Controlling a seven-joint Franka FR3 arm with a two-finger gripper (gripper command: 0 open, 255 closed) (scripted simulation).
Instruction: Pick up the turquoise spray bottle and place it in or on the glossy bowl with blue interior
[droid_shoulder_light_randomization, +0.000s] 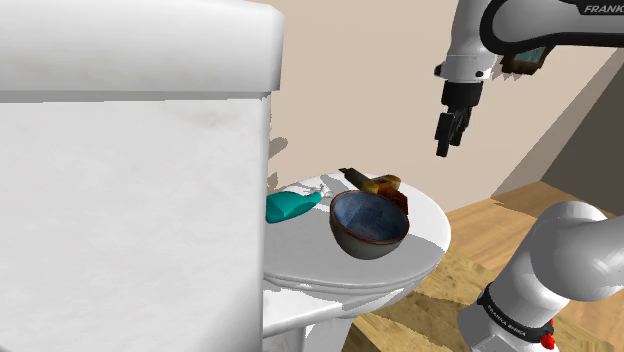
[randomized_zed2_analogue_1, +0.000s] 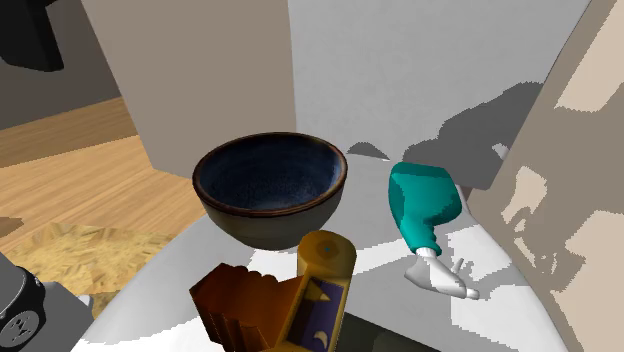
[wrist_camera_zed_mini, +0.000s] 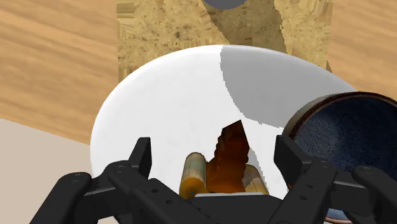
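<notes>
High above toilet lid, my claw hangs spread, grasping nothing. Beneath it: brown-orange object, just beside glossy bowl, blue inside. Turquoise spray bottle lies flat on lid beside bowl, near tank.

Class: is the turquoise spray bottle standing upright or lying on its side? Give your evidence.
Lying on its side: the spray bottle has its body and white nozzle stretched flat along the white lid, beside the bowl.
</notes>
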